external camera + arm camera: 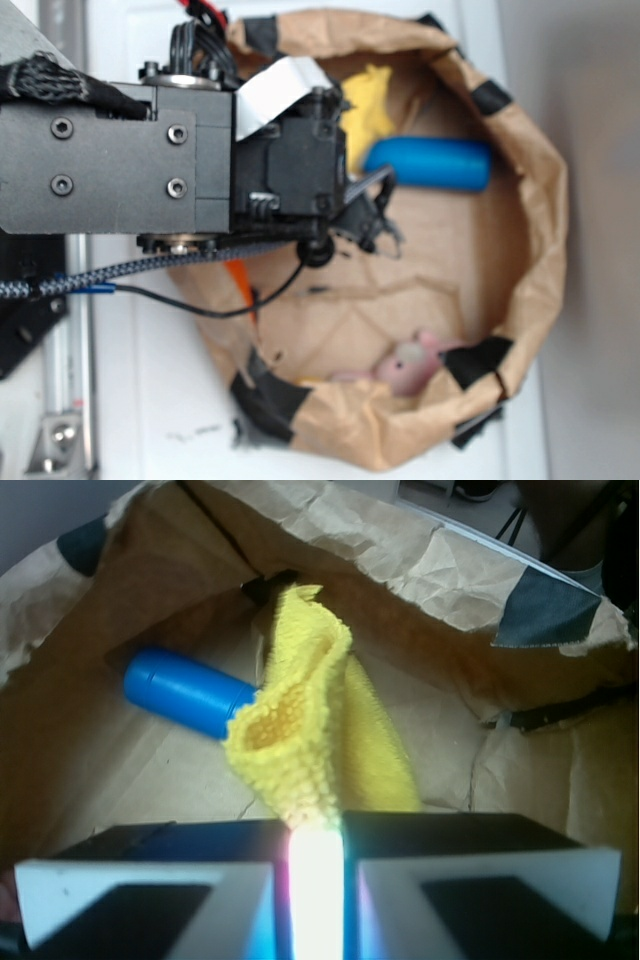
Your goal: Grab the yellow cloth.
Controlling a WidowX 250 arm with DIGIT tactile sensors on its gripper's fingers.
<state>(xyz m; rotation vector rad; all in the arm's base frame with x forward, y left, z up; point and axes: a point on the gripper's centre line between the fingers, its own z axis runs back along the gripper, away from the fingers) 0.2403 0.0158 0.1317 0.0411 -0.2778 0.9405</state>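
Note:
The yellow cloth (310, 720) is a bright terry rag. In the wrist view it rises in a fold from the floor of the brown paper bag and runs down into the narrow gap between my jaws. My gripper (316, 832) is shut on its near end. In the exterior view the yellow cloth (368, 105) shows only as a patch behind the black wrist block, and my gripper (372, 215) hangs inside the bag with its fingertips hidden.
A blue bottle (428, 163) lies on its side beside the cloth; it also shows in the wrist view (185, 692). A pink soft toy (410, 365) lies at the bag's near wall. The brown paper bag (535, 240) with black tape patches rings everything.

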